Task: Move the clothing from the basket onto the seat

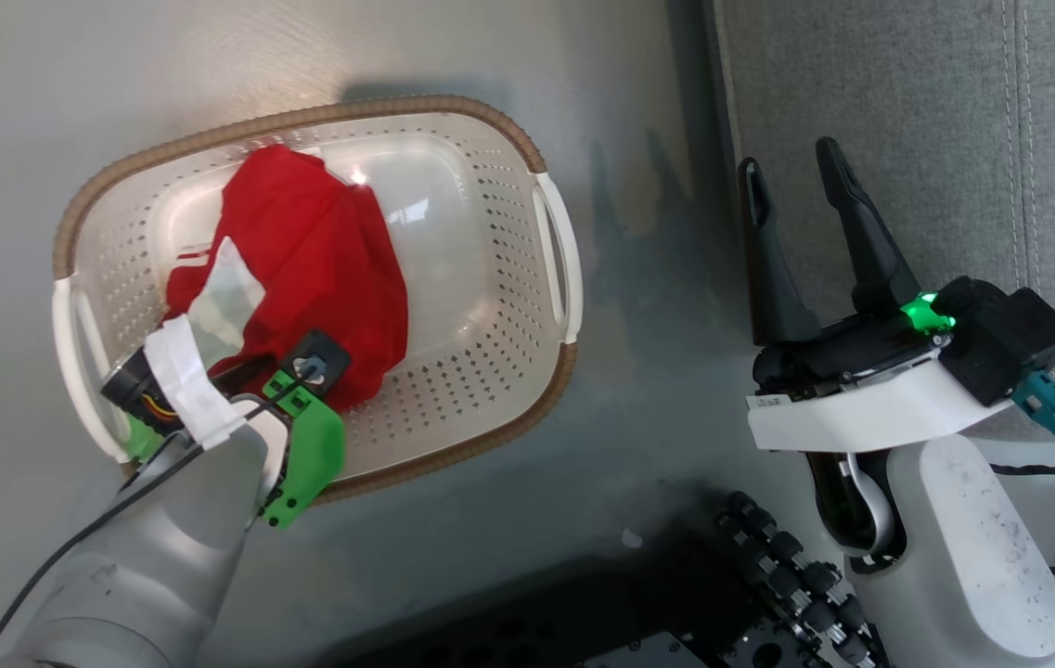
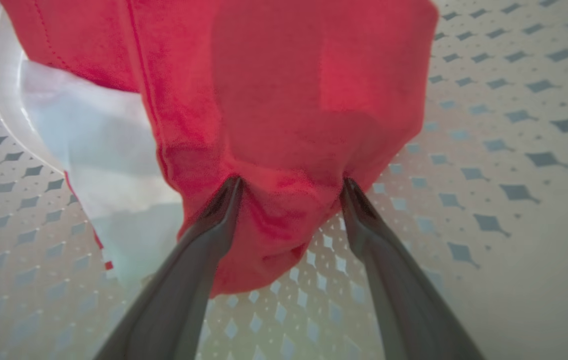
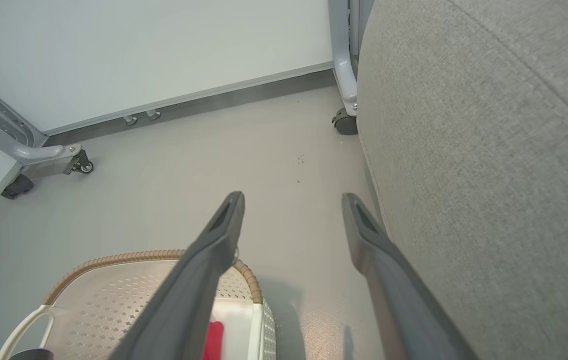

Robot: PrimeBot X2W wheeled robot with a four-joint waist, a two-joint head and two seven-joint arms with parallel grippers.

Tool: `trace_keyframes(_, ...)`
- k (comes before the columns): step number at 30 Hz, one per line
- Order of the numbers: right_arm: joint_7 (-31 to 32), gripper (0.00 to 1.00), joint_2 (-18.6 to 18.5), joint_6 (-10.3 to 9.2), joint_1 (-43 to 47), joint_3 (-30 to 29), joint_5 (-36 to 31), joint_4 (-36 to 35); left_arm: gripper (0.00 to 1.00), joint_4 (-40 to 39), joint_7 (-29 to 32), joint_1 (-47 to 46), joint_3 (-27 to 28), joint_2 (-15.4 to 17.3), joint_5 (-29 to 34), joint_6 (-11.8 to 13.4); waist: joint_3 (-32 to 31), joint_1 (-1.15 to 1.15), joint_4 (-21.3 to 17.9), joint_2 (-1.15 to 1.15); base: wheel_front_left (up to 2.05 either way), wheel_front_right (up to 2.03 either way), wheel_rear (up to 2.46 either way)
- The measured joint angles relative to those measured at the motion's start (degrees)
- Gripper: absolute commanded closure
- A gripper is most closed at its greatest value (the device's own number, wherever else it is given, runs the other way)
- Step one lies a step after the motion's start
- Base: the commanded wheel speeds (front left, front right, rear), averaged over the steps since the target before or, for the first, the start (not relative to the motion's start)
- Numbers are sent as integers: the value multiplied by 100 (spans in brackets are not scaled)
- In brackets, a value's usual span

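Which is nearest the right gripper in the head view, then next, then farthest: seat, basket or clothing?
1. The seat, just beside the right gripper, on its right.
2. The basket, on the floor to its left.
3. The clothing, inside the basket, farther left.

1. The clothing is bright red, with a pale white panel that is blurred up close and possibly sheer.
2. The basket is cream-white and patterned with rows of small diamond-shaped holes. Its rim is a brown woven-look band and its handles are white.
3. The seat is mottled grey fabric with paler stitch lines.
4. The floor is plain grey.
5. The right gripper has black fingers and a glowing green spot at their base.
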Motion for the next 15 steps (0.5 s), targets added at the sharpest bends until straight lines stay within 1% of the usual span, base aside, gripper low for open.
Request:
trace_keyframes(9, -19, 0, 3, 0, -169, 134, 358, -70, 0, 33, 73, -113, -10, 270, -138, 15, 384, 0, -292, 0, 0, 0, 0)
trace_keyframes(15, -19, 0, 4, 0, -214, 194, 495, -115, 0, 58, 116, -183, 77, 322, -263, 109, 560, 0, -446, 0, 0, 0, 0)
